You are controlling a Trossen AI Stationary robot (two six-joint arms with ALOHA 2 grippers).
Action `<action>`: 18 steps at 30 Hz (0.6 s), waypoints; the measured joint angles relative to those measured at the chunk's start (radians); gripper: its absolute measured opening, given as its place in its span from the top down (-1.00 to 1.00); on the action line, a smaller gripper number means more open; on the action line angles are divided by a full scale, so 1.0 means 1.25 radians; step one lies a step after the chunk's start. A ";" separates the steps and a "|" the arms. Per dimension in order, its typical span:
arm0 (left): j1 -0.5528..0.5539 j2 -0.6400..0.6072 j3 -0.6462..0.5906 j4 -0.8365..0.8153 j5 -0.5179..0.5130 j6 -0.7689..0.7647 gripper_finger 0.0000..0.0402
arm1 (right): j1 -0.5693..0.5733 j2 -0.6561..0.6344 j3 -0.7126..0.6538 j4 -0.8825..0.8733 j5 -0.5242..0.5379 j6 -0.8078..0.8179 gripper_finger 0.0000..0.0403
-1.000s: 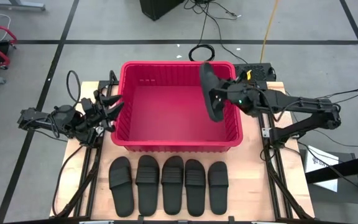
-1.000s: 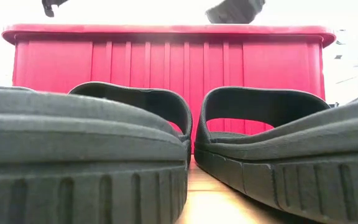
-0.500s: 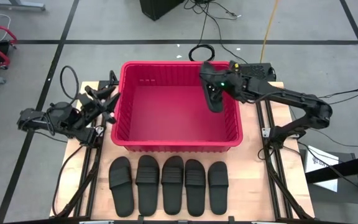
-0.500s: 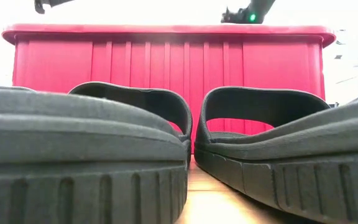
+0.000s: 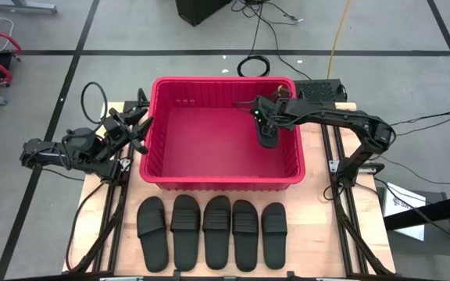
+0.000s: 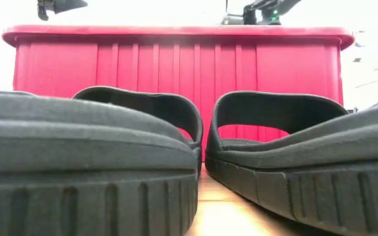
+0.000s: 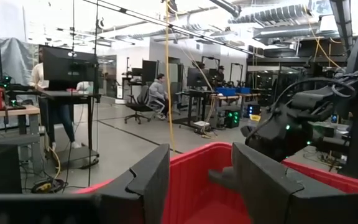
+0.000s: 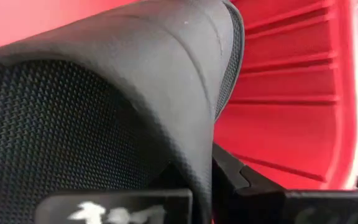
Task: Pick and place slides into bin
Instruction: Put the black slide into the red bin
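Slide (image 5: 267, 134) — black, matte, clamped in right pincer (image 5: 261, 117), arm stretched over bin (image 5: 162, 117) at 2 o'clock; left pincer (image 5: 135, 129) half open, idle at 9 o'clock.

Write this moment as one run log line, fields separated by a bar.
right gripper: shut on slide, inside bin | left gripper: open, beside bin | five slides in row on table
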 joint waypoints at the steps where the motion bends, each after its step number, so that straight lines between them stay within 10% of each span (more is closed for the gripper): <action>1: 0.000 0.000 0.000 0.000 0.001 0.001 0.11 | 0.000 0.008 0.000 0.000 0.000 0.002 0.97; 18: 0.000 0.000 0.000 0.008 0.004 -0.001 0.11 | -0.082 0.115 0.000 0.005 -0.040 -0.017 0.97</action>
